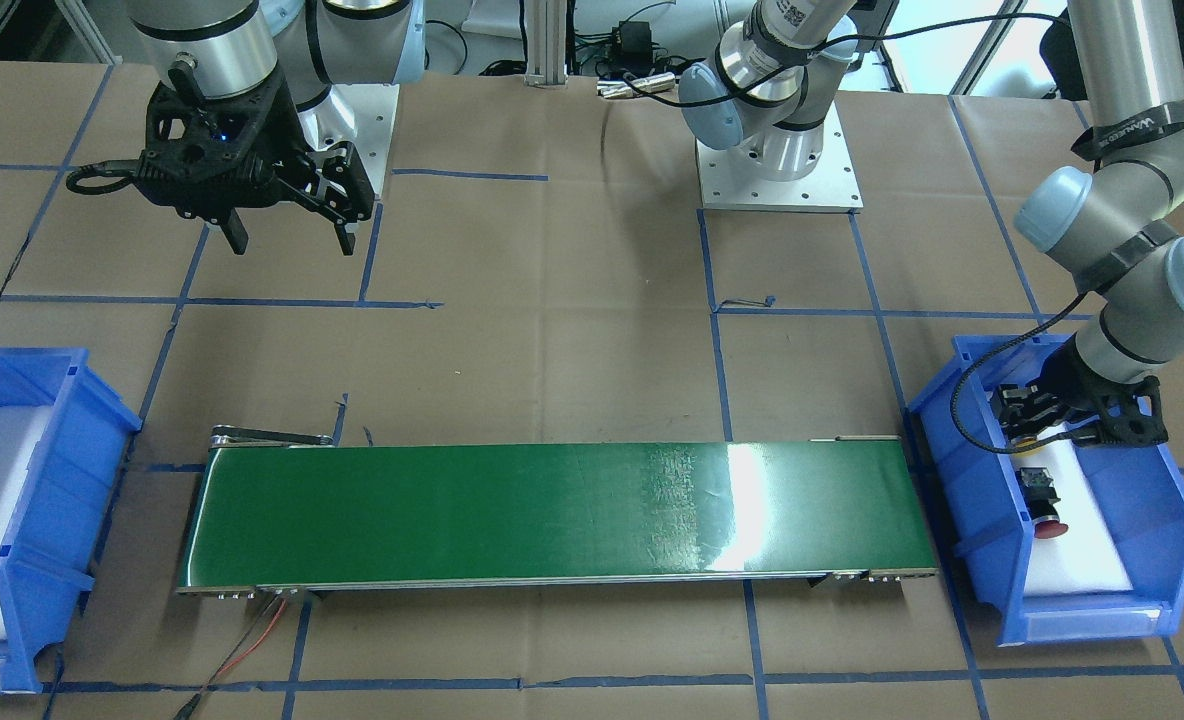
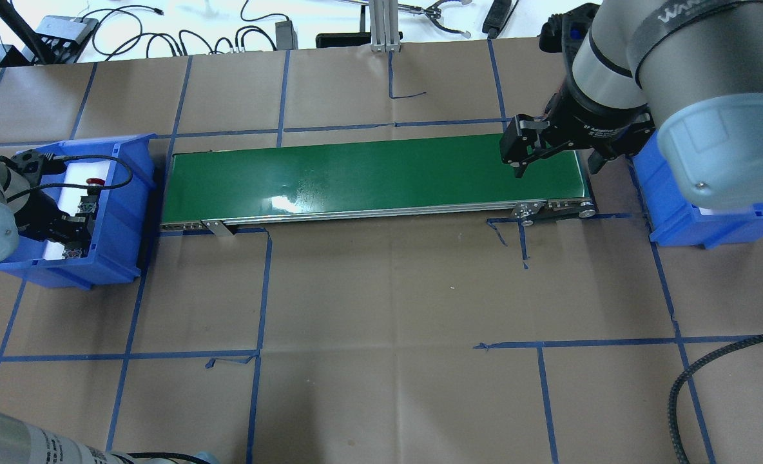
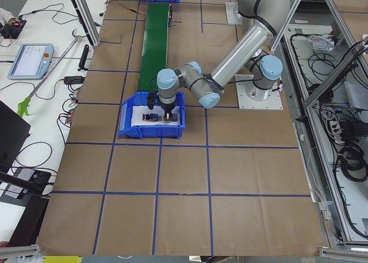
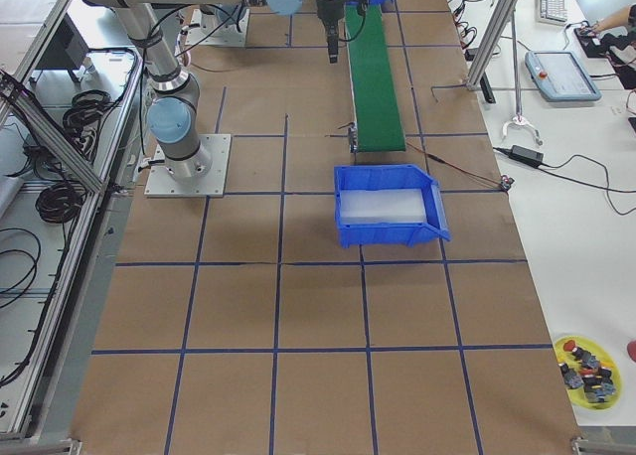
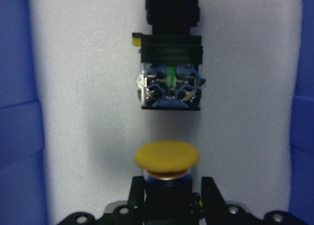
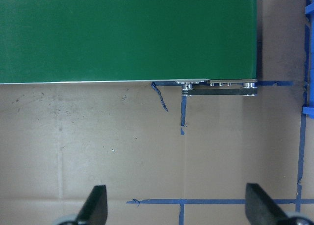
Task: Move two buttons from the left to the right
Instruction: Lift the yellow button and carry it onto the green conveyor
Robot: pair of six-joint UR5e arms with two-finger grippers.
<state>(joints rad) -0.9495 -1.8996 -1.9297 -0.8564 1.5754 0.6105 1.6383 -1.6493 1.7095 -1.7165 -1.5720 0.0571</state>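
Note:
The yellow button [image 5: 167,157] stands with its mushroom cap forward, and my left gripper [image 5: 169,188] is shut on its black collar, low inside the blue left bin [image 1: 962,470]. The red button [image 1: 1048,508] lies on the white foam just ahead of it. The left wrist view shows the red button's contact block [image 5: 170,90] facing the yellow cap. The overhead view shows the left gripper [image 2: 66,225] in the same bin [image 2: 130,193]. My right gripper [image 1: 290,238] hangs open and empty above the table by the conveyor's right end, and in the overhead view the right gripper [image 2: 554,169] sits over the belt's end.
A green conveyor belt [image 1: 552,510] runs between the two bins. The blue right bin [image 1: 52,480] holds only white foam. Blue tape lines cross the brown paper table. A black cable [image 2: 710,361] loops at the near right.

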